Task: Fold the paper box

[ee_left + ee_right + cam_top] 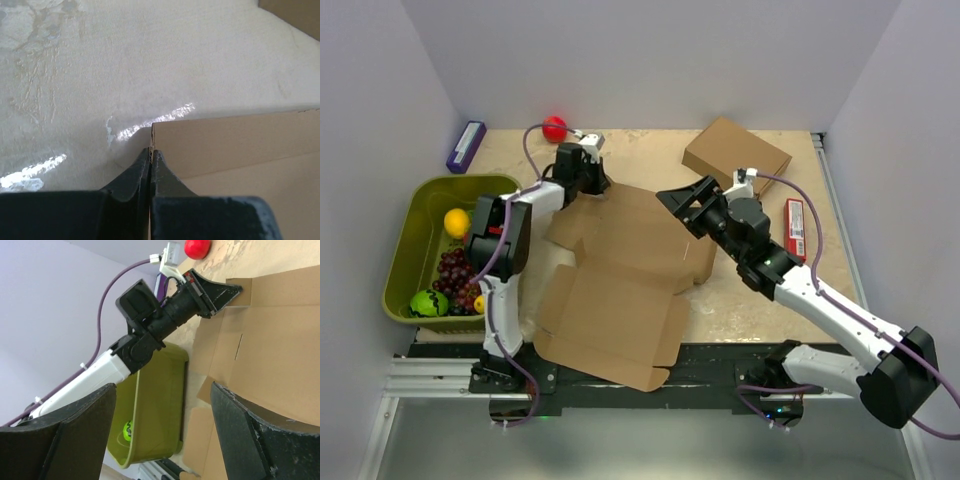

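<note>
Tabletop (pixel 640 150) beige, pale walls (pixel 640 60); left fingers (pixel 167 182) pinch paper box (pixel 620 290) corner, right fingers (pixel 250 432) spread.

left arm (pixel 505 238): extended from base toward 1 o'clock | left gripper (pixel 151 150): jaws pressed together on a corner of the paper box (pixel 235 145) | right arm (pixel 820 300): stretched toward 10 o'clock | right gripper (pixel 164 386): jaws spread wide
</note>
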{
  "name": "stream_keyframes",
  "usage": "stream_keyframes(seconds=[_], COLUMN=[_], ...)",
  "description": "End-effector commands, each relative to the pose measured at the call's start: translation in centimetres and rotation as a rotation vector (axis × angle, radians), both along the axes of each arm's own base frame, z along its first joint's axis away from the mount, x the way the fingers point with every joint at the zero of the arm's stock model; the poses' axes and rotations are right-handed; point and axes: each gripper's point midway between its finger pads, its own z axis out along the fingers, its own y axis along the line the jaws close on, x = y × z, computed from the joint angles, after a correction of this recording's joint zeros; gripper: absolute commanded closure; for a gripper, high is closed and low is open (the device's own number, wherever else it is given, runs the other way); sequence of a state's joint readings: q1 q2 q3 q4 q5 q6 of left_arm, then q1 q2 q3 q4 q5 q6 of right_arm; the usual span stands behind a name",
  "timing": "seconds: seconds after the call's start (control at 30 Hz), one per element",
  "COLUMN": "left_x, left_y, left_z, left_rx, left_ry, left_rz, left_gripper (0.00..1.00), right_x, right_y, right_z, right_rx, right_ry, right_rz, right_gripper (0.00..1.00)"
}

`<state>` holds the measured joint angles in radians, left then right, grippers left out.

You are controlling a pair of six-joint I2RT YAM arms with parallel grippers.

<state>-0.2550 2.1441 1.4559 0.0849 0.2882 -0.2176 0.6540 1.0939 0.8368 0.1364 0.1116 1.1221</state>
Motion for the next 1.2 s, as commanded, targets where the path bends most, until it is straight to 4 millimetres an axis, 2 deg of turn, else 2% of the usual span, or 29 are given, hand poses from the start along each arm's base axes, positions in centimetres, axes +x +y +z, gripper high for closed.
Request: stream_keyframes(seconds=[0.0, 0.03, 0.07, 0.1, 0.17, 0.2, 0.23, 0.3, 0.33, 0.43, 0.5, 0.53, 0.6, 0.63, 0.77, 0.9, 1.0, 1.17], left_x=[-1.2, -1.6, -1.8, -3.0, -3.9, -4.7, -5.3, -6.4, -6.9, -8.5, -9.4, -9.9, -10.9, -11.3, -12.9, -13.9, -14.7, -15.9], left_y=[0.0, 0.0, 0.1, 0.2, 0.2, 0.2, 0.1, -0.1, 0.0, -0.2, -0.4, -0.4, -0.5, -0.5, -0.6, 0.3, 0.7, 0.5], left_z=[8.2, 9.2, 12.4, 11.6, 14.6, 14.1, 15.4, 16.0, 17.3, 18.6, 19.0, 19.7, 19.9, 20.5, 20.3, 20.5, 21.0, 21.7], left_rx=[-0.07, -0.085, -0.112, -0.111, -0.124, -0.116, -0.114, -0.113, -0.112, -0.111, -0.105, -0.099, -0.087, -0.075, -0.055, -0.018, -0.016, -0.012], left_ry=[-0.265, -0.305, -0.413, -0.411, -0.52, -0.525, -0.566, -0.622, -0.665, -0.742, -0.775, -0.806, -0.839, -0.867, -0.898, -0.947, -0.977, -1.024], left_rz=[-0.037, -0.035, -0.035, -0.039, -0.038, -0.035, -0.04, -0.034, -0.031, -0.022, -0.006, -0.004, 0.012, 0.016, 0.042, 0.086, 0.094, 0.082], left_gripper=[1.0, 1.0, 1.0, 1.0, 1.0, 1.0, 1.0, 1.0, 1.0, 1.0, 1.0, 1.0, 1.0, 1.0, 1.0, 1.0, 1.0, 1.0], right_x=[0.1, 0.2, 0.2, 0.4, 0.6, 0.7, 1.0, 1.2, 1.6, 2.1, 2.7, 3.1, 3.7, 4.1, 4.9, 4.9, 4.9, 5.5], right_y=[1.1, 1.2, 1.3, 1.5, 1.8, 2.0, 2.3, 2.8, 3.2, 4.3, 4.7, 4.6, 4.1, 3.8, 1.8, -0.9, -2.1, -2.3], right_z=[-0.4, 0.0, -0.1, -0.5, -0.8, -0.6, -1.3, -1.4, -2.6, -2.9, -3.9, -4.2, -5.0, -5.1, -4.8, -6.2, -6.5, -7.1], right_rx=[0.07, 0.092, 0.114, 0.127, 0.161, 0.178, 0.179, 0.219, 0.217, 0.276, 0.289, 0.291, 0.297, 0.299, 0.353, 0.332, 0.345, 0.339], right_ry=[0.017, 0.0, 0.01, 0.015, 0.035, 0.034, 0.053, 0.086, 0.129, 0.196, 0.264, 0.28, 0.354, 0.352, 0.389, 0.503, 0.551, 0.583], right_rz=[0.037, 0.037, 0.034, 0.036, 0.035, 0.039, 0.039, 0.045, 0.042, 0.053, 0.032, 0.005, -0.058, -0.094, -0.229, -0.413, -0.501, -0.559], right_gripper=[0.16, 0.15, 0.13, 0.12, 0.1, 0.09, 0.09, 0.1, 0.1, 0.11, 0.11, 0.11, 0.12, 0.12, 0.12, 0.12, 0.12, 0.13])
